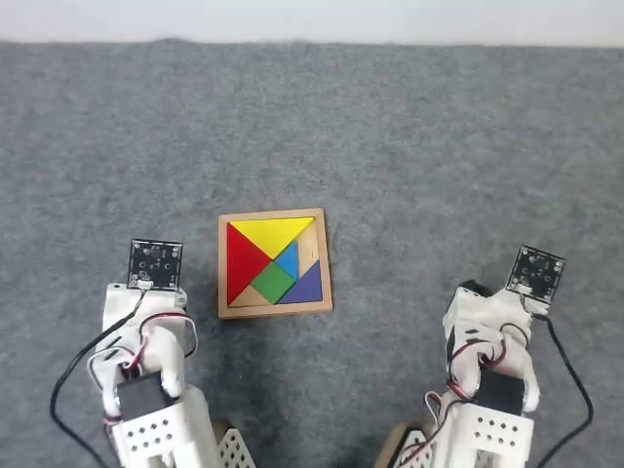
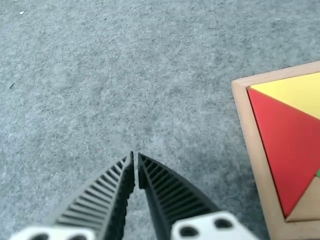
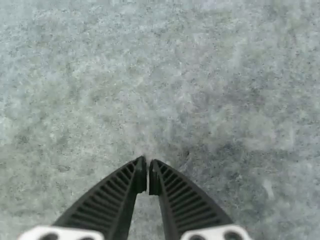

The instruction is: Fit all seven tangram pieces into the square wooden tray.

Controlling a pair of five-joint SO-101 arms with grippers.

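The square wooden tray (image 1: 274, 310) lies at the middle of the grey carpet, holding a yellow triangle (image 1: 271, 234), a red triangle (image 1: 242, 261), a blue piece (image 1: 289, 259), a green square (image 1: 274, 282), a purple piece (image 1: 305, 286) and two wood-coloured pieces. In the left wrist view the tray's rim (image 2: 252, 145) shows beside the red triangle (image 2: 290, 145) and yellow triangle (image 2: 295, 92). My left gripper (image 2: 135, 157) is shut and empty over the carpet, to the left of the tray. Well right of the tray, my right gripper (image 3: 148, 162) is shut and empty above bare carpet.
Grey carpet (image 1: 409, 146) covers the table all around the tray. Both arms (image 1: 146, 341) (image 1: 492, 341) rest near the front edge, one each side of the tray. A pale wall edge runs along the back.
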